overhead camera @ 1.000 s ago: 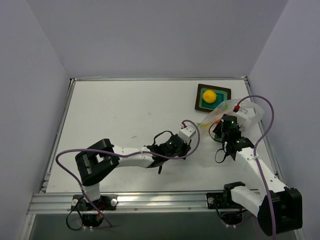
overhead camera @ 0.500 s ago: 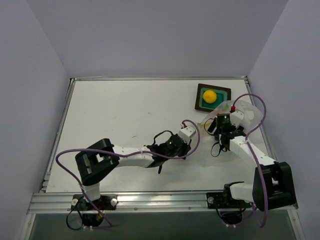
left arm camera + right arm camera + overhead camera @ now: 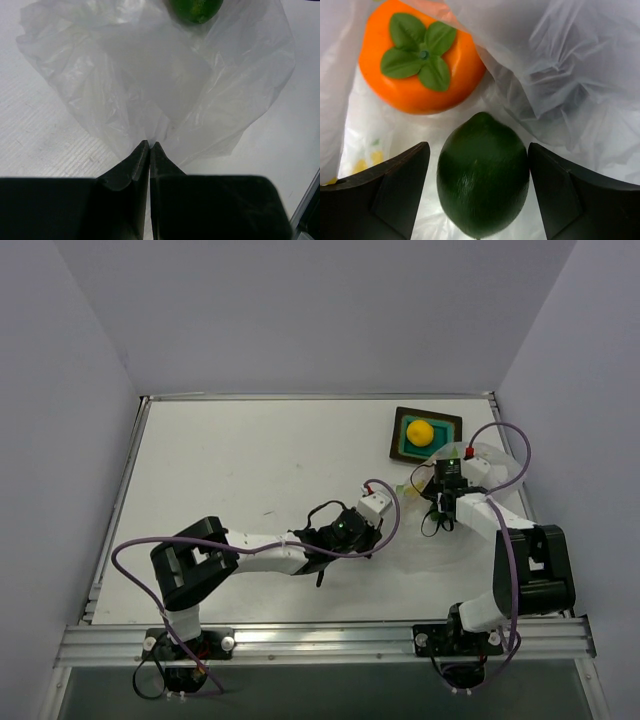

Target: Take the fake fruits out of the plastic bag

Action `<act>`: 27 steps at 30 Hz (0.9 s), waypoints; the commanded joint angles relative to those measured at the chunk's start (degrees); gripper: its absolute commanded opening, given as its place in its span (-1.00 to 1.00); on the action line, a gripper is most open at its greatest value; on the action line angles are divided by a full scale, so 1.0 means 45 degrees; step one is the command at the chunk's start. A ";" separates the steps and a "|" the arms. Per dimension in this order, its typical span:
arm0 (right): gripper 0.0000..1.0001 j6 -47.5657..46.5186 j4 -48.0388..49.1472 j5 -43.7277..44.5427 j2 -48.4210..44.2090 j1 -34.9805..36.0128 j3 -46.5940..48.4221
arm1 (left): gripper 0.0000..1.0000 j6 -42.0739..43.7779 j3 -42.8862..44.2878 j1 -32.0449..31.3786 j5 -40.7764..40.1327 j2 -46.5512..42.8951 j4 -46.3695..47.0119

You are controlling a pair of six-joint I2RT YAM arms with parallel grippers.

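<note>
High rear overview, wrist close-ups sharing bag (image 3: 150, 75)

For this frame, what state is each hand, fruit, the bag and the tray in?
left hand: shut on the edge of the plastic bag
right hand: open, straddling the green fruit, not gripping
plastic bag: crumpled, two fruits inside
green fruit: in the bag, ungripped
orange fruit: in the bag, beside the green one
lemon: out of the bag, in the tray
tray: holds only the lemon

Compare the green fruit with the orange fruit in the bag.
The green fruit is a dark oval; the orange fruit is rounder with a green leafy cap. The green fruit sits between the open fingers of the right gripper; the orange fruit lies beyond them. Both rest inside the plastic bag.
</note>
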 commanded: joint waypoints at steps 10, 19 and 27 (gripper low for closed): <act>-0.17 -0.0238 0.0279 -0.0449 -0.4182 0.0253 -0.0506 | -0.95 -0.0059 0.0363 -0.0043 0.0116 -0.0355 0.0203; -0.17 -0.0513 -0.1284 -0.1698 -0.6029 0.0468 0.1034 | -0.95 -0.0059 0.0109 -0.0062 -0.0118 -0.0589 0.0438; -0.21 -0.1136 0.0901 -0.2483 -0.2463 0.0644 0.3863 | -0.95 -0.0137 0.0128 -0.0062 -0.0118 -0.0512 0.0477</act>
